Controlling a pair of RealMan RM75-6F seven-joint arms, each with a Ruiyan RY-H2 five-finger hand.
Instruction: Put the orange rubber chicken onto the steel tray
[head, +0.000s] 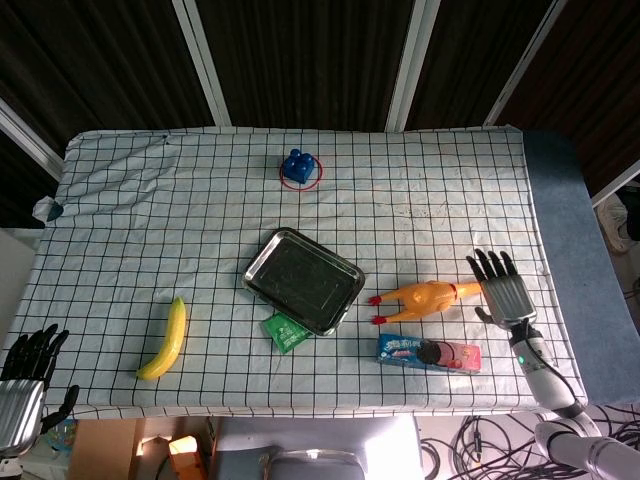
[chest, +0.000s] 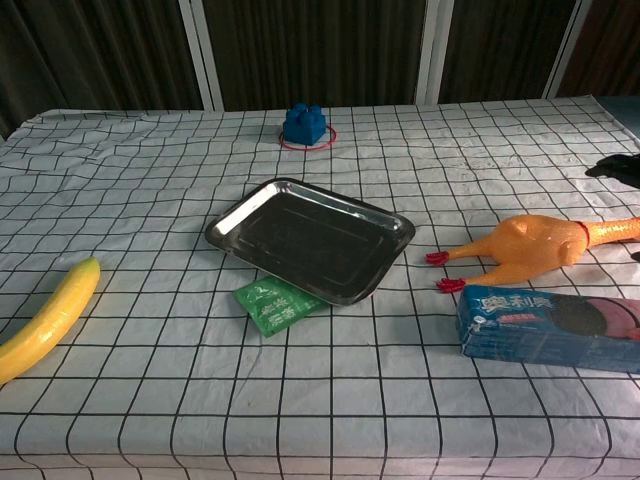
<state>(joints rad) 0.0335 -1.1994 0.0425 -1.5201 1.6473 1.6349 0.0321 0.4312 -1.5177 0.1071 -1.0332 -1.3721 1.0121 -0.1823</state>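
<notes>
The orange rubber chicken (head: 424, 298) (chest: 530, 246) lies on its side on the checked cloth, red feet toward the steel tray (head: 303, 280) (chest: 312, 240), a short gap to the tray's right. My right hand (head: 505, 285) hovers just past the chicken's head end, fingers spread and holding nothing; only its dark fingertips (chest: 618, 168) show at the right edge of the chest view. My left hand (head: 28, 372) hangs off the table's near-left corner, fingers apart and empty. The tray holds nothing.
A blue cookie box (head: 428, 352) (chest: 552, 326) lies just in front of the chicken. A green packet (head: 285, 330) (chest: 271, 302) touches the tray's near corner. A banana (head: 166, 340) (chest: 48, 318) lies near left. A blue block (head: 298, 166) (chest: 304, 124) sits in a red ring at the back.
</notes>
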